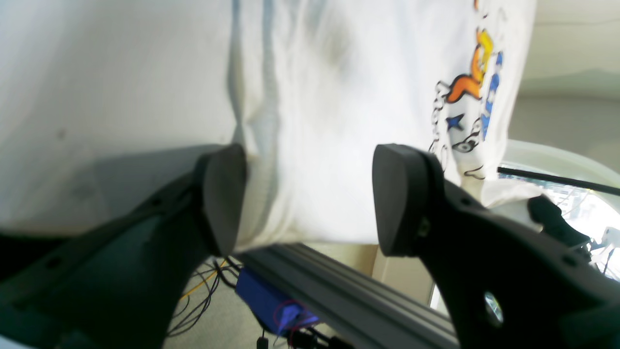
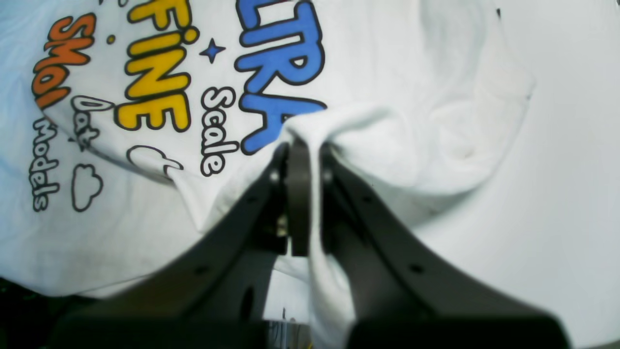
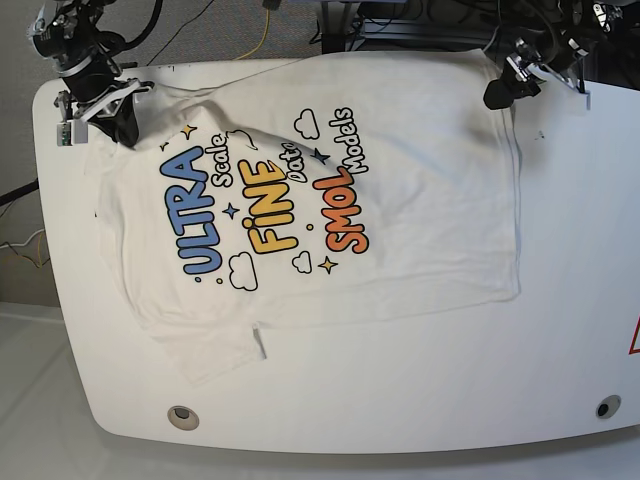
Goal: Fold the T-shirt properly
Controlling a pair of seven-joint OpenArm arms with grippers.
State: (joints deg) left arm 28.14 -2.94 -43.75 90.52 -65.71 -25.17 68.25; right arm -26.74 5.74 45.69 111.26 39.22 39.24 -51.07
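Cloth fills most of your table: the T-shirt lies spread print-up, reaching its far edge. Your right gripper is pinched tight on a bunched fold by the far corner near "ULTRA". Your left gripper stands parted at the hem corner, its fingers astride the cloth edge, unclosed.

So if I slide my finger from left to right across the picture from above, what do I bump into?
Right gripper pinching the shirt → blue ULTRA → yellow FINE → orange SMOL → plain white part of the shirt → left gripper at the shirt's far corner → bare table.
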